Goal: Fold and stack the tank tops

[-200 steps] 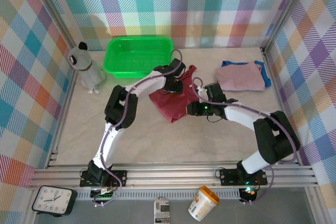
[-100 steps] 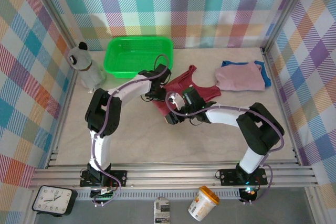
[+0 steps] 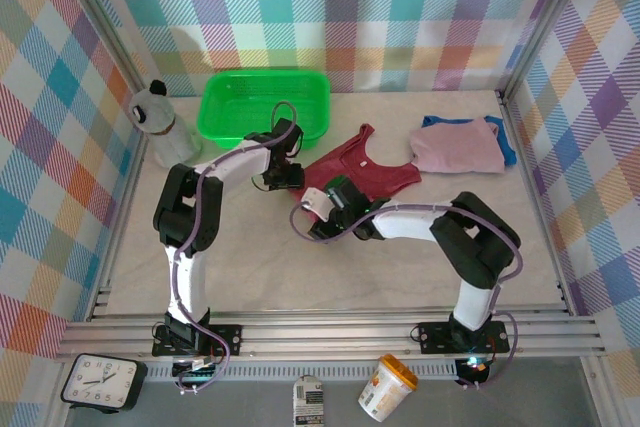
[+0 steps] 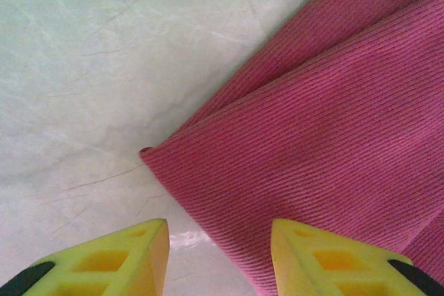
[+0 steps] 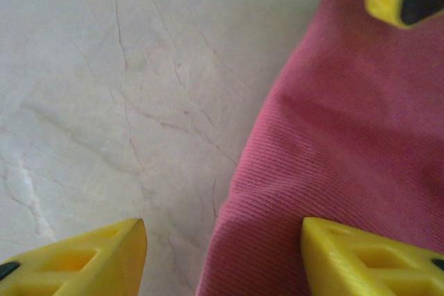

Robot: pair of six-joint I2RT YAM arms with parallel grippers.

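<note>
Dark red top (image 3: 368,169) lying just off the green basket's (image 3: 262,107) front right corner, left gripper (image 4: 218,240) half open over its folded corner, gripping nothing, right gripper (image 5: 222,240) spread wide at its edge, empty

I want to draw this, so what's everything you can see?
red tank top: one, dark red, mid-table
pink tank top: one, pink, far right
blue tank top: one, blue, under the pink
basket: one, green, at the back
plush toy: one, grey, far left
clock: one, white-faced, front left
tub: one, white, yellow lid, front
table: one, pale marble, under everything
walls: three, colourful checks, around
left claw: one, yellow, open at red top's edge
right claw: one, yellow, open at red top's edge
</note>
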